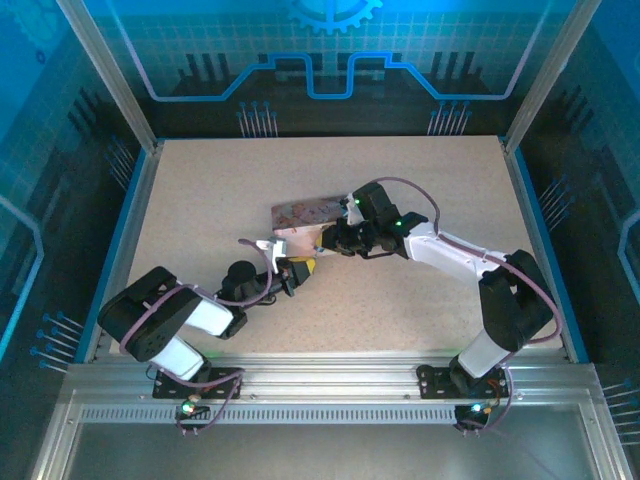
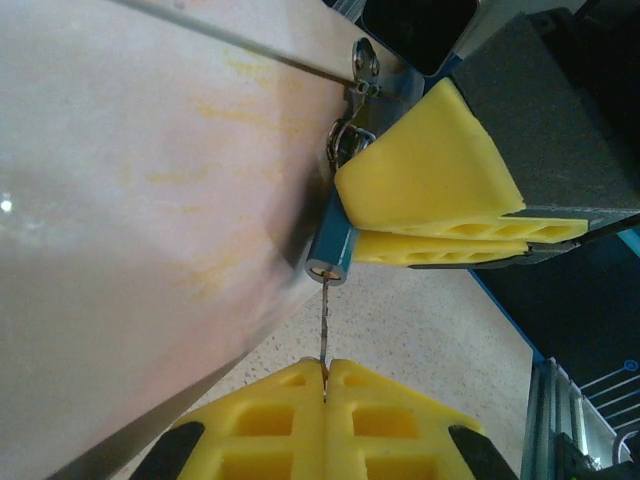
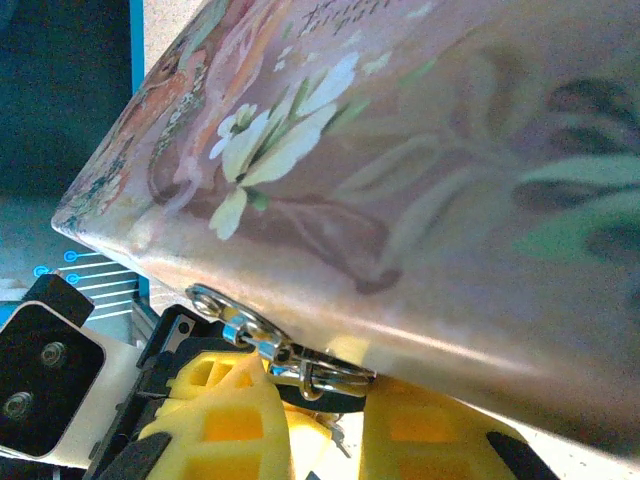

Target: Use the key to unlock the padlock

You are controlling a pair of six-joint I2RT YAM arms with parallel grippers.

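**Left pincer** (image 2: 325, 372): yellow ribbed fingers pressed fully together on the near end of the key (image 2: 325, 320). The left arm (image 1: 190, 312) lies low and folded, its forearm reaching toward the table's middle. The thin, notched, silvery key runs straight ahead of the fingertips, its tip meeting the round end face of the padlock (image 2: 331, 255), a small bluish metal cylinder. Just beyond, the right pincer (image 2: 352, 226) is clamped on the padlock, with the right arm (image 1: 450, 255) stretched across. Alongside stands a smooth pink tin (image 2: 150, 200), and a speckled table (image 2: 420, 330) lies beneath.
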